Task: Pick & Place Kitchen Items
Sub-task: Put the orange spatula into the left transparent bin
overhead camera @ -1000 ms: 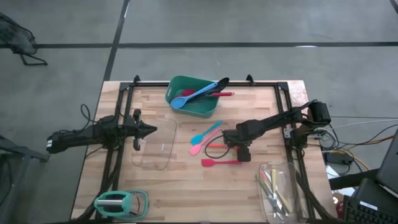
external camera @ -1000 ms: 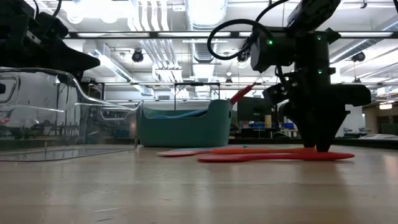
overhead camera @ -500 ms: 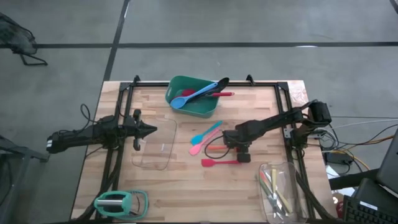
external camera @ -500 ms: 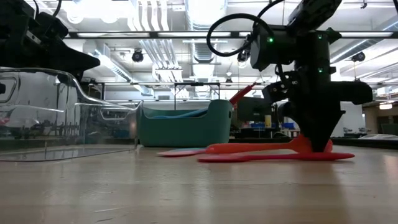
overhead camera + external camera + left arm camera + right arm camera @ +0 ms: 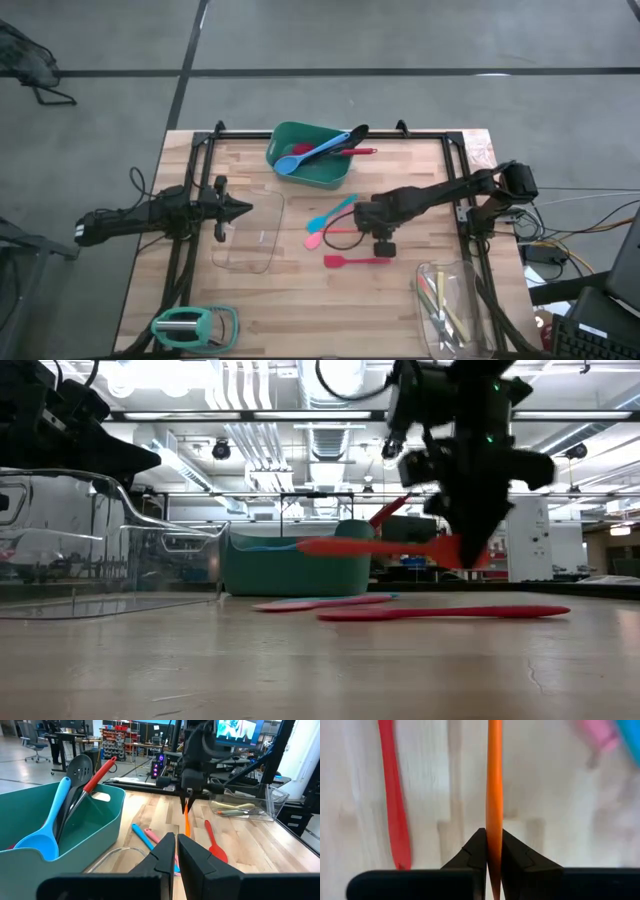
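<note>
**Midway: one orange utensil in the air, three left on the wood**

Already clear of the table, the orange utensil (image 5: 385,546) hung level near the centre of the low view, its handle clenched between the fingers of the right gripper (image 5: 493,854). From overhead that gripper (image 5: 372,218) stood just right of centre frame. The wrist view showed the dark fingers pressed tight against both sides of the thin orange handle.

Just beside it on the boards lay what was left to move: a red spatula (image 5: 355,261) below the gripper, and a teal spoon (image 5: 332,213) and pink spoon (image 5: 324,230) side by side to its left.

Higher in the frame, the green tub (image 5: 311,156) already held a blue spoon (image 5: 312,154), a black slotted spoon (image 5: 351,134) and a red-handled piece (image 5: 355,152), so a good share seemed done.

At lower right a clear tray (image 5: 450,305) held small cutlery; an empty glass tray (image 5: 247,238) sat left of centre. The left gripper (image 5: 238,209) waited at the left, pinched shut on nothing.
</note>
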Robot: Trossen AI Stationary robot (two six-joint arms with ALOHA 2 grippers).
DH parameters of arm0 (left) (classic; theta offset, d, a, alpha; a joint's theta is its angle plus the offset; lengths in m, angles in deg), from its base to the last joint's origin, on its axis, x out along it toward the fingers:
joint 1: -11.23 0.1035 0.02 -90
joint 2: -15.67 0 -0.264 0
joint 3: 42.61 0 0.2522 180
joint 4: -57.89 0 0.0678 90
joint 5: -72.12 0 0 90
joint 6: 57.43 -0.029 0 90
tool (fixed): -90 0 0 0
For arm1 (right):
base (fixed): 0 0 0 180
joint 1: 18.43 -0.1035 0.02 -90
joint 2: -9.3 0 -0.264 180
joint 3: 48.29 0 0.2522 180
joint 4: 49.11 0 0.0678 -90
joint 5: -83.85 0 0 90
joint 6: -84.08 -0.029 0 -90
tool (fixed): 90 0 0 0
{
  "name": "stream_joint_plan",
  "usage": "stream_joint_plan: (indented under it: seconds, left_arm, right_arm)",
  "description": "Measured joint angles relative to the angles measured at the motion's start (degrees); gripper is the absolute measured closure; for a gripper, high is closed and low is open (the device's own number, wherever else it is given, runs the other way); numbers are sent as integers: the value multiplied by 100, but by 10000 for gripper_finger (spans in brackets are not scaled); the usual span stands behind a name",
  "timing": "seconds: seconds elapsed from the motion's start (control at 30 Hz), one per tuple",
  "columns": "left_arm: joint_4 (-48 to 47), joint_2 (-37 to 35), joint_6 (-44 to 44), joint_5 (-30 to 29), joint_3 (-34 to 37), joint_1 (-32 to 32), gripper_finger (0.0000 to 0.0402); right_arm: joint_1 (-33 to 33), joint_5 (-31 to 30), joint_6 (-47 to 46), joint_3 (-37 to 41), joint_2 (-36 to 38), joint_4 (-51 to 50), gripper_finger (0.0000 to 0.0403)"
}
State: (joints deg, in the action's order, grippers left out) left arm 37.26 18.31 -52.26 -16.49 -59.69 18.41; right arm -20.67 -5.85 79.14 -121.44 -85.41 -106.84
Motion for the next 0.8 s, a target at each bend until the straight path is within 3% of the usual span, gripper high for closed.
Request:
stream_joint_plan:
  seconds: [0.17, 0.43, 0.63, 0.8]
  left_arm:
    - [1, 9, 0, 0, 0, 2, 376]
    - [1, 13, 0, 0, 0, 0, 376]
    - [1, 13, 1, 0, 0, 1, 376]
    - [1, 13, 0, 0, 0, 2, 376]
  right_arm:
    - [7, -188, 61, -307, 41, 381, 381]
    - [97, -202, 494, -327, 45, 2189, 381]
    - [144, -113, 26, -275, 45, 3597, 381]
    - [137, -36, 233, -238, 45, 4176, 381]
